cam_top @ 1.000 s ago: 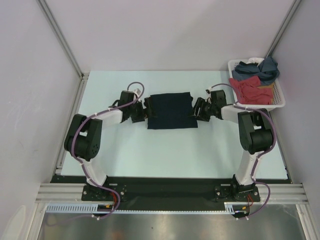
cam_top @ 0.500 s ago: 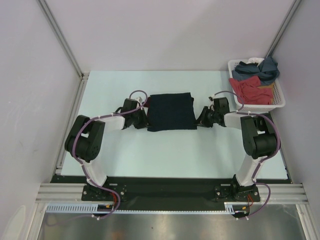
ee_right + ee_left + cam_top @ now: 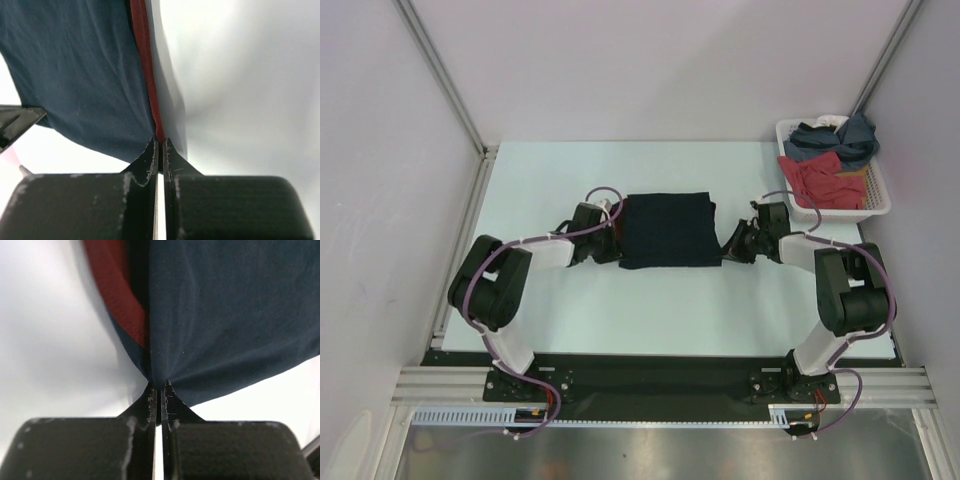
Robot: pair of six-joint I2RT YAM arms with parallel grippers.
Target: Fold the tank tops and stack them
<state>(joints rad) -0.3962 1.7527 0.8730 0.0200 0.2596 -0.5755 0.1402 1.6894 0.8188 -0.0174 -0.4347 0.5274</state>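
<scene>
Left gripper (image 3: pixel 159 386) and right gripper (image 3: pixel 160 143) clamped the navy tank top (image 3: pixel 668 230) at its 8 and 4 o'clock edges mid-fold; a release by both seemed due.

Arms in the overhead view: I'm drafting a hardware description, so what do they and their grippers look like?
Left arm and right arm alike: bulky black joint housings, white links, purple cables looping alongside. The left gripper and right gripper are black, their jaws tapering to thin tips scuffed whitish.
</scene>
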